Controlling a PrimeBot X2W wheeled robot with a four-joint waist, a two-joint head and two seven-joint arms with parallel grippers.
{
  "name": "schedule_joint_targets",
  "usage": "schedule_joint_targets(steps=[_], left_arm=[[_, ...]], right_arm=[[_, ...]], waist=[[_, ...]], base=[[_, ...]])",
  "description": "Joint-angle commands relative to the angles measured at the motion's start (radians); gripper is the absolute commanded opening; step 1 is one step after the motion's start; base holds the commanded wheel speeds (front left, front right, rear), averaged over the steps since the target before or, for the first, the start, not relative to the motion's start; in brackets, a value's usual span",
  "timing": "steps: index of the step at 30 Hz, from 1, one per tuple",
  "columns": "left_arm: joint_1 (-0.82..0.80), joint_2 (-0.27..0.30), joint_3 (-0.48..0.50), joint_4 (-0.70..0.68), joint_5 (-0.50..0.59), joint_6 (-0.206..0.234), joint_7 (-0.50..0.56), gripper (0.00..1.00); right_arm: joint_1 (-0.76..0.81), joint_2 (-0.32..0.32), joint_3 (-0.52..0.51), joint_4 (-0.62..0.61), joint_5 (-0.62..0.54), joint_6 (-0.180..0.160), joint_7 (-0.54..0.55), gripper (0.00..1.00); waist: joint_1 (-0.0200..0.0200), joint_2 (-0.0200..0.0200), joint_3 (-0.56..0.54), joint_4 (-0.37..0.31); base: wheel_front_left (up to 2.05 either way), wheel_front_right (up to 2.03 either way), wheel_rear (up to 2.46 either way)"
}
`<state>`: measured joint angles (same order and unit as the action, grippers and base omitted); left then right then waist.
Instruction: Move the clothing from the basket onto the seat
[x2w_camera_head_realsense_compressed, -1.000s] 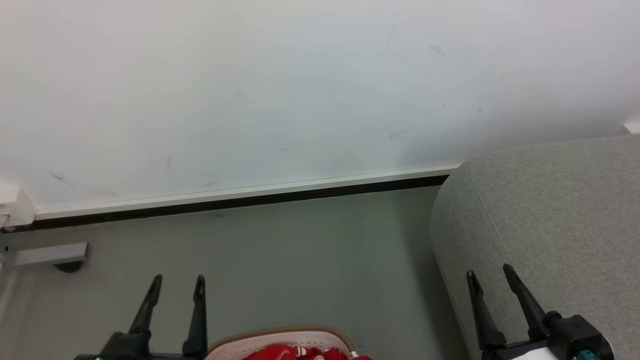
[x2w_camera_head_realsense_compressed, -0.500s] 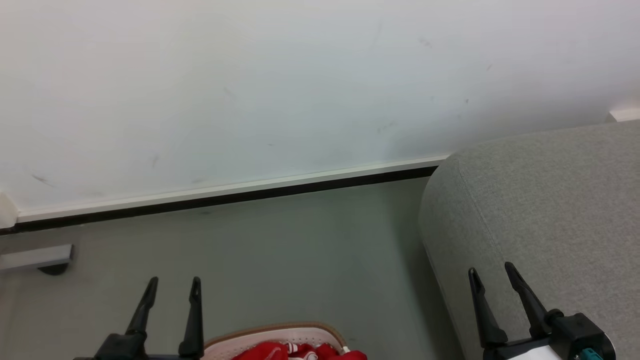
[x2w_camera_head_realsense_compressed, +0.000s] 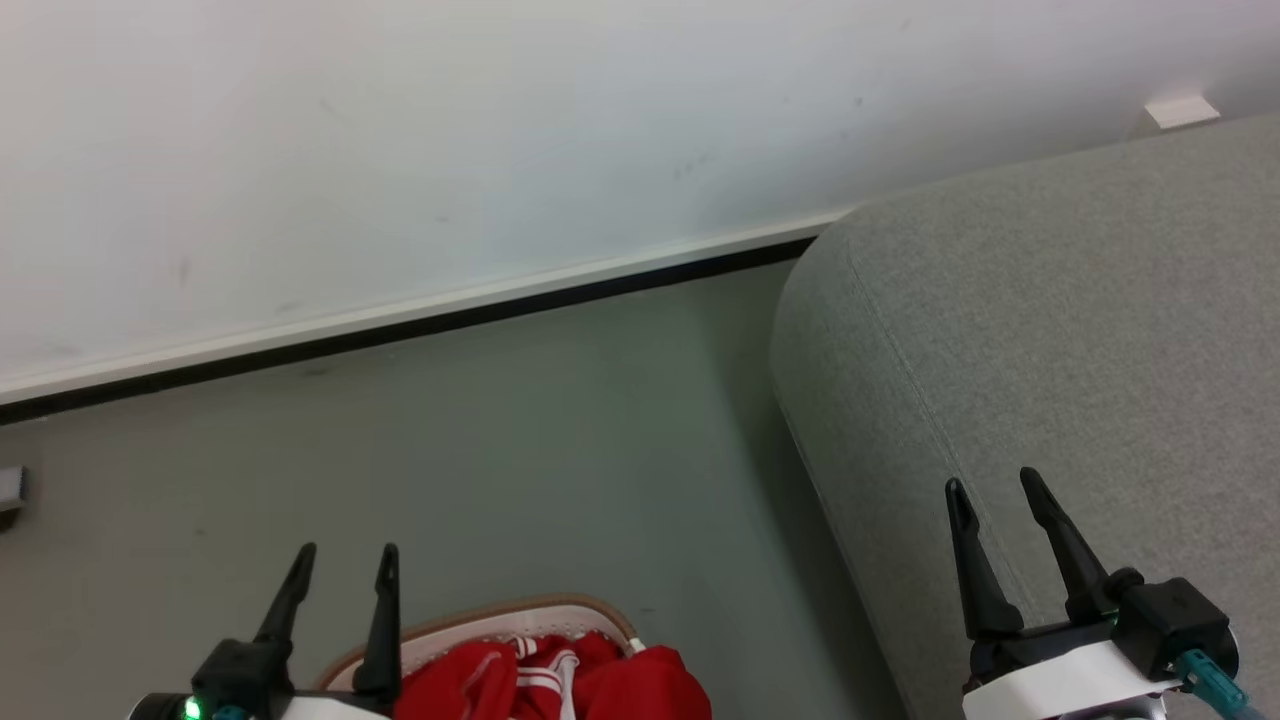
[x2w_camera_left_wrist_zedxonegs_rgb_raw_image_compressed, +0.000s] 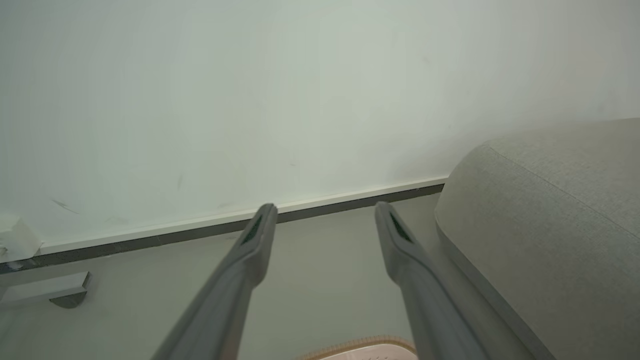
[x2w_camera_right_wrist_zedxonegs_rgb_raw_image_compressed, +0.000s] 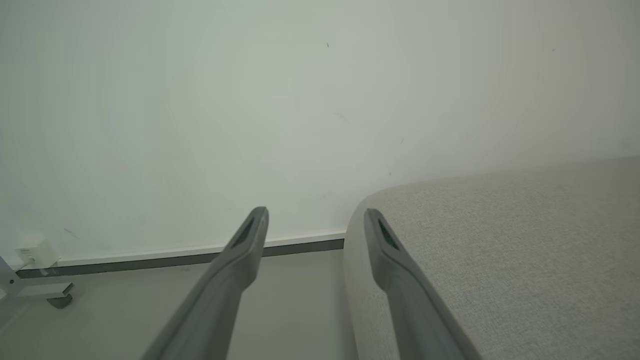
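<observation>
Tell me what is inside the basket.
Red clothing lies heaped in the basket: plain red fabric and a piece with white stripes. Whatever lies beneath it, and the basket's bottom, is covered.

A white wall (x2w_camera_head_realsense_compressed: 500, 120), flecked with faint dark scuffs, is seen meeting a pale grey-green floor (x2w_camera_head_realsense_compressed: 550, 450). Along the join a white skirting strip (x2w_camera_head_realsense_compressed: 400, 316) is run, edged below by a black line. A flat grey metal foot (x2w_camera_left_wrist_zedxonegs_rgb_raw_image_compressed: 47, 290) is set on the floor at far left, just below a small white box (x2w_camera_left_wrist_zedxonegs_rgb_raw_image_compressed: 17, 239) fixed low on the wall. A small white block (x2w_camera_head_realsense_compressed: 1180, 110) is glimpsed at the head view's upper right.
</observation>
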<state>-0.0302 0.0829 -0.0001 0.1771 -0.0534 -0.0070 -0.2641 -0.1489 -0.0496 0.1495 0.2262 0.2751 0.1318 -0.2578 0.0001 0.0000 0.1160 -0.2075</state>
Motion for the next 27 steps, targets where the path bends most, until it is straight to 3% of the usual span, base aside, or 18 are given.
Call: schedule_joint_targets(steps=[1, 10, 19, 27], left_arm=[[-0.024, 0.015, 0.003, 0.021, 0.009, -0.006, -0.001, 1.00], [-0.144, 0.047, -0.011, 0.245, -0.002, -0.042, 0.009, 1.00], [-0.283, 0.082, -0.057, 0.500, -0.023, -0.096, 0.061, 1.00], [-0.420, 0.119, -0.124, 0.724, -0.020, -0.117, 0.106, 1.00]], right_arm=[[-0.016, -0.002, -0.005, -0.003, 0.007, -0.002, -0.006, 1.00], [-0.078, -0.002, -0.011, -0.034, 0.023, -0.002, -0.007, 1.00], [-0.122, -0.002, -0.020, -0.130, 0.045, -0.002, -0.008, 1.00], [-0.166, -0.002, -0.028, -0.240, 0.037, -0.002, -0.008, 1.00]], waist=[[-0.0001, 0.0000, 0.048, -0.039], [-0.0001, 0.0000, 0.187, -0.097], [-0.0001, 0.0000, 0.317, -0.095], [-0.0001, 0.0000, 0.450, -0.096]], base=[[0.00, 0.00, 0.00], [0.00, 0.00, 0.00], [0.00, 0.00, 0.00], [0.00, 0.00, 0.00]])
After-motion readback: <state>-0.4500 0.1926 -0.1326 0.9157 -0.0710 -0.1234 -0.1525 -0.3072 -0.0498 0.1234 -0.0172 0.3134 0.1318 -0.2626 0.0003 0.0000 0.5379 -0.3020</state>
